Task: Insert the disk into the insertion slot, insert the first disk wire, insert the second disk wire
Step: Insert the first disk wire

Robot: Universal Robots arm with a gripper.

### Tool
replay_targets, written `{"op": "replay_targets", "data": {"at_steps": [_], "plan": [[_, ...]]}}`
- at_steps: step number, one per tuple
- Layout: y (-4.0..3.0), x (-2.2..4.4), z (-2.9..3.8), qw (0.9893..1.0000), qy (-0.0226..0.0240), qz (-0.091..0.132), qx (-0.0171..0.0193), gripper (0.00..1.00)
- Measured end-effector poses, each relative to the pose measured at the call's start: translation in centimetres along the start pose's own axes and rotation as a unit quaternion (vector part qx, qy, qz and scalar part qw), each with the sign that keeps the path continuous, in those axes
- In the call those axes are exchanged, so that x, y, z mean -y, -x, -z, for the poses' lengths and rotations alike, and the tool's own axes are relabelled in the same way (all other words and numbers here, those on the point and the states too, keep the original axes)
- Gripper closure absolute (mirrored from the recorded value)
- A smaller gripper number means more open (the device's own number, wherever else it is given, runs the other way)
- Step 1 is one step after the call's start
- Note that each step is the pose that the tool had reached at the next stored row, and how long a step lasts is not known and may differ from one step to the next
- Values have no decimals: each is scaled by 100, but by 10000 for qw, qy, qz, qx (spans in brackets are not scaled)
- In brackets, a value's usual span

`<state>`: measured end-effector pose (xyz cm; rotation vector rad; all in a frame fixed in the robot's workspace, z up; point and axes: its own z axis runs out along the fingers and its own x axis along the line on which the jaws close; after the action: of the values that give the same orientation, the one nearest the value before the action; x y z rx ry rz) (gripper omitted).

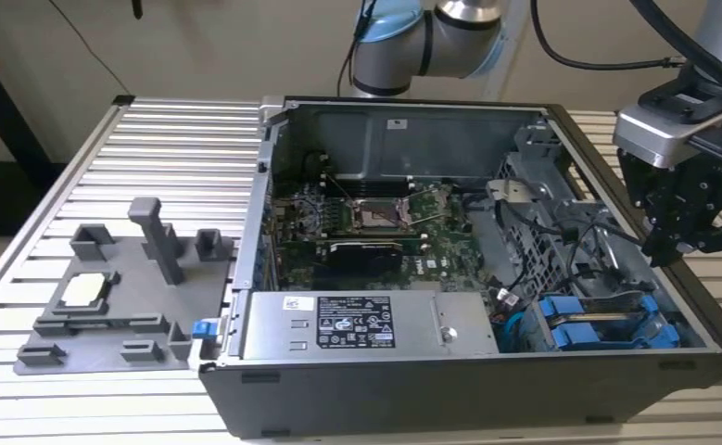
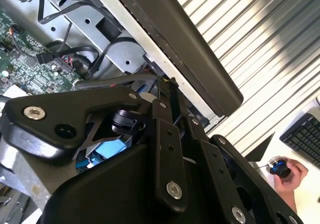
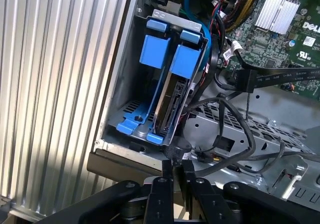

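Observation:
The disk (image 3: 169,103) stands edge-on in its blue carrier (image 3: 184,60) inside the insertion slot (image 3: 131,69) of the grey drive cage. In the exterior view the cage with its blue carriers (image 1: 593,323) is in the case's near corner, on the exterior view's right. My gripper (image 3: 177,168) hangs just outside the cage's open end, its fingers (image 3: 166,180) shut on the black plug of a disk wire (image 3: 178,149). That wire (image 3: 235,115) loops back over the perforated metal. In the exterior view my gripper (image 1: 660,252) hovers over the case's edge on the right.
The open computer case (image 1: 460,389) holds a motherboard (image 1: 373,222) and a grey labelled power-supply box (image 1: 354,324). A grey fixture plate (image 1: 113,297) lies on the slatted table on the exterior view's left. Loose black cables (image 3: 270,77) cross beside the cage. A person's hand (image 2: 290,171) and a keyboard (image 2: 305,134) sit beyond the table.

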<state>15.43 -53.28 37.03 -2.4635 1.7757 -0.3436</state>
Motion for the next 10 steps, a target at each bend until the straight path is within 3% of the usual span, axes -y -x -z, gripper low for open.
{"op": "replay_targets", "data": {"at_steps": [5, 10], "plan": [[5, -13, -3, 10000, 1, 1, 0, 81], [40, -118, 3, 10000, 1, -1, -3, 81]]}}
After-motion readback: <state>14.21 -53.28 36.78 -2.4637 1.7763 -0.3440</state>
